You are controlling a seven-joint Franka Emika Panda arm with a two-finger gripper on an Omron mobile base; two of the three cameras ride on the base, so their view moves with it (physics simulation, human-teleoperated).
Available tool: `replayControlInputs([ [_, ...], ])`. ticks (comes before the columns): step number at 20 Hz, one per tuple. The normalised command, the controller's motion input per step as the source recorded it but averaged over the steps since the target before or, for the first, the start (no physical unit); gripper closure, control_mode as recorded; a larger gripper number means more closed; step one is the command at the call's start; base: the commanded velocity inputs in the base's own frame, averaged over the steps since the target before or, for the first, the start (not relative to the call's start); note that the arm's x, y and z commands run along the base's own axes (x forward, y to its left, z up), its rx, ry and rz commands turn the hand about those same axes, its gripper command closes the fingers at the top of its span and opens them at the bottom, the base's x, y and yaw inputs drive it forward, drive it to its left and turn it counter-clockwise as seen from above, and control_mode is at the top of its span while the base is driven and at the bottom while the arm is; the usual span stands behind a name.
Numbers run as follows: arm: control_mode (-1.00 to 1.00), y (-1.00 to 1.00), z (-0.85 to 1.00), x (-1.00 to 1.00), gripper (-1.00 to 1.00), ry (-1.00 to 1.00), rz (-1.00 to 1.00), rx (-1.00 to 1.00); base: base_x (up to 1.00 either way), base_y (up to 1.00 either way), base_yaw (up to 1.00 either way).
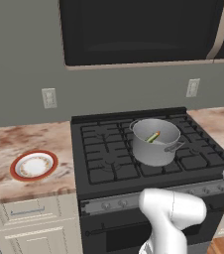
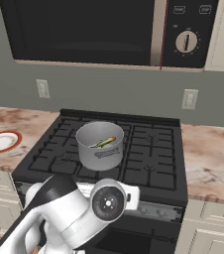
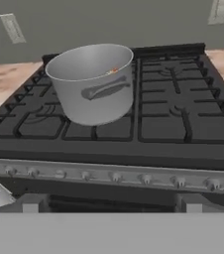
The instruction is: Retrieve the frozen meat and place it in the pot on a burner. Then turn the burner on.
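The pot (image 1: 155, 141) stands on the black stove (image 1: 109, 168), on the grate over a burner (image 1: 144, 159) near the middle of the cooktop, a little toward the near edge. It is upright, with one loop handle (image 3: 104, 89) turned toward the front. The meat (image 1: 153, 137) lies inside the pot, leaning slantwise against the inner wall; from the right base camera it shows as a slim greenish-yellow strip (image 2: 103, 143) across the pot's bottom, and from the hand camera only its tip (image 3: 115, 71) peeks over the rim.

The gripper (image 3: 111, 206) hangs low in front of the stove, level with the knob row (image 3: 114, 176) on the front panel, looking down and across the cooktop at the pot. Its two tips sit far apart at the bottom corners of the hand view, so the claw is released and grasps nothing. It is well apart from the pot and touches no knob.

The arm (image 2: 79, 213) bends in front of the oven door in both base views, its wrist joint facing the right base camera.

A red-rimmed plate (image 1: 33, 165) rests on the marble counter (image 1: 25, 144) left of the stove. A microwave (image 2: 109, 30) hangs above the cooktop, and outlets (image 1: 49, 97) sit on the grey wall behind.
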Motion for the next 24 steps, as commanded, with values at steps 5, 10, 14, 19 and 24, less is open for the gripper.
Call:
replayControlInputs([
  [5, -1.0, 0.18, -0.44, 0.02, -1.0, 0.01, 0.06, -0.05, 0.0, 0.0, 0.0],
  [10, -1.0, 0.03, -0.1, 0.0, -1.0, 0.0, 0.02, 0.0, 0.0, 0.0, 0.0],
  [14, -1.0, 0.1, 0.0, -0.15, -1.0, 0.0, 0.0, 0.0, 0.0, 0.0, 0.0],
  [19, 1.0, 0.0, 0.0, 0.0, -1.0, 0.0, 0.0, 0.0, -0.39, 0.4, 0.0],
  [24, 1.0, 0.0, 0.0, 0.0, -1.0, 0.0, 0.0, 0.0, -0.34, 0.73, -0.01],
])
